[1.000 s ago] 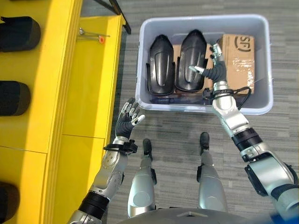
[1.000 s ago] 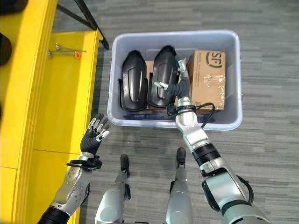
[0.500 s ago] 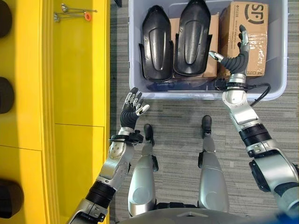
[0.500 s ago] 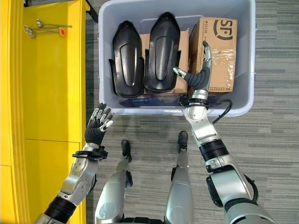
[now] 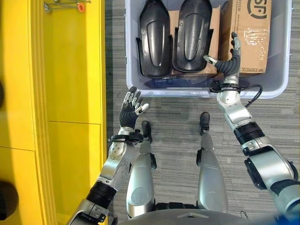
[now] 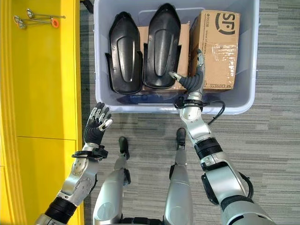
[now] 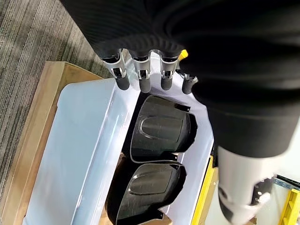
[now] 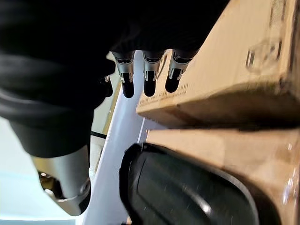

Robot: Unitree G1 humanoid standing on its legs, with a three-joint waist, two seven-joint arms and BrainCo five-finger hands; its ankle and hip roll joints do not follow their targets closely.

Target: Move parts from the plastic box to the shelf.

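Left eye view: my right robot hand open, empty, over the plastic box rim, cardboard carton just beyond its fingers. Risk: black part sits thumb-side, so closing here may catch the carton instead. Left robot hand open, idle.

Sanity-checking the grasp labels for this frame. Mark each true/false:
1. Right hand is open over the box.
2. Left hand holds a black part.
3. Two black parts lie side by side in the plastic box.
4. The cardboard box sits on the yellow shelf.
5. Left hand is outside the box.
1. True: the right hand is open at the plastic box's near wall, by the cardboard box, holding nothing.
2. False: the left hand is open and holds nothing.
3. True: two black parts lie side by side.
4. False: it lies in the plastic box, not on the yellow shelf.
5. True: it is over the floor, between shelf and box.
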